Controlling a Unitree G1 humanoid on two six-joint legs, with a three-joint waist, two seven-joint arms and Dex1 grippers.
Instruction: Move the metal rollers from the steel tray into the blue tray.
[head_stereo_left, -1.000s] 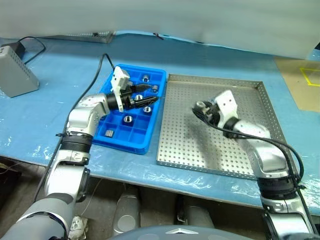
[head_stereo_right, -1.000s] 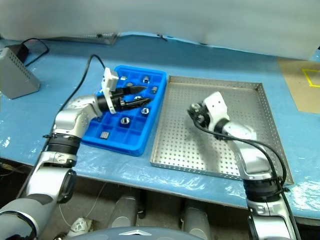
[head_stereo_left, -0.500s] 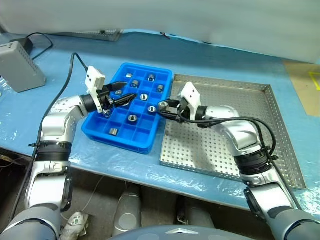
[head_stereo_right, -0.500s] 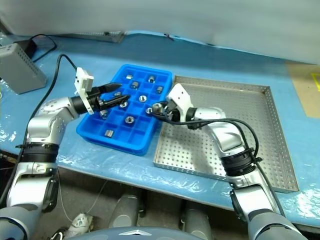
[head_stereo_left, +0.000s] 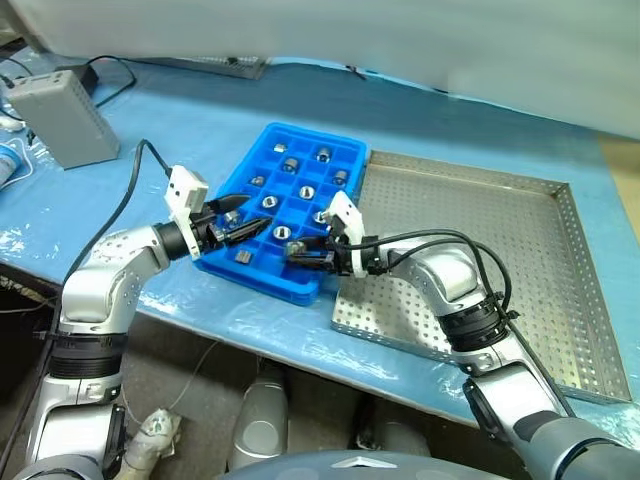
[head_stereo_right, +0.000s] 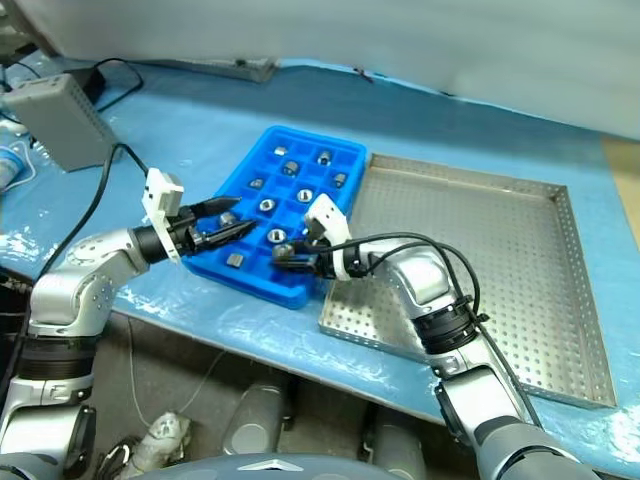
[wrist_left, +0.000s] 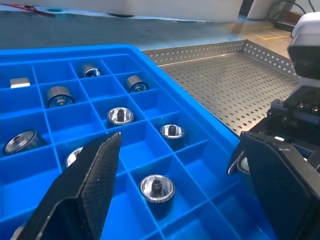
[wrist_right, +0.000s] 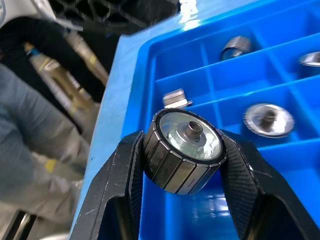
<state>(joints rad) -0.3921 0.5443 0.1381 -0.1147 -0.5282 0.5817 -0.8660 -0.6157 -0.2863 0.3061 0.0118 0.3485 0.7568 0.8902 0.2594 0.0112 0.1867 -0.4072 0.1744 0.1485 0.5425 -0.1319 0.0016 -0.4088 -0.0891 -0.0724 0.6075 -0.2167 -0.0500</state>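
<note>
Right wrist view: right gripper (wrist_right: 183, 165) squeezes one roller (wrist_right: 183, 150) from both sides, so it cannot drop. It hangs over blue tray (head_stereo_left: 300, 140) near edge, likely waiting for free square. Other rollers (wrist_left: 157, 187) sit in squares. Left gripper (wrist_left: 175, 185) spread wide, holding nothing, over blue tray. Steel tray (head_stereo_left: 560, 200) touches blue tray, looks bare

No readable text, label, brand or number stood on anything; the blue tray (head_stereo_left: 290, 205) and everything around it bore none.
</note>
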